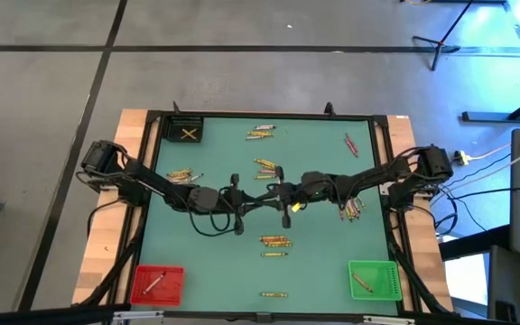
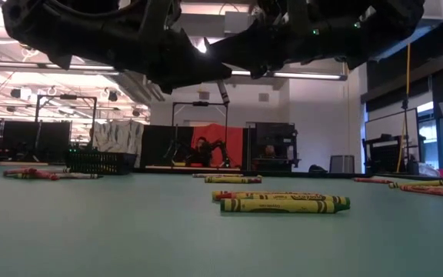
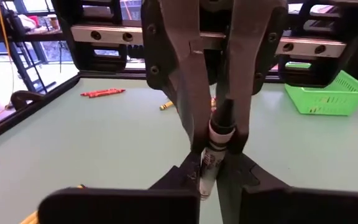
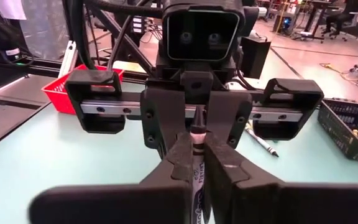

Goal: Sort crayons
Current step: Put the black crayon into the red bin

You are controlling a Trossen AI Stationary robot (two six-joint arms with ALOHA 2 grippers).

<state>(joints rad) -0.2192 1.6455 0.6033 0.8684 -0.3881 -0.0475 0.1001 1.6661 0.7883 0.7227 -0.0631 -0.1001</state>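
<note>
1. Pale wrapper with a black tip: that is the black crayon (image 3: 211, 152) held up over the middle of the table. Its label carries small print, too small for me to read.
2. Its long axis runs nearly upright above the table, black tip up, across the line between the 2 pincers. Both grip it from the sides.
3. The left gripper (image 1: 257, 201) has its fingers together, clamped on the black crayon from the left.
4. The right gripper (image 1: 289, 191) faces it tip to tip, and its fingers also look pressed onto the black crayon from the right.
5. The yellow X in the black bin (image 1: 188, 134) in the far left corner is crossed yellow crayons.
6. From table height, the closest yellow crayon (image 2: 283, 204) lies flat with its long axis left to right. Dark lettering runs along its wrapper, but I cannot make out the words.
7. Loose crayons (image 1: 275, 241) lie in small clusters across the green mat (image 1: 215, 244): some far, some to the left, some to the right below the right arm, and some near.
8. The red bin (image 1: 158, 284) sits at the near left and the green bin (image 1: 373, 280) at the near right. Each holds 1 stick.
</note>
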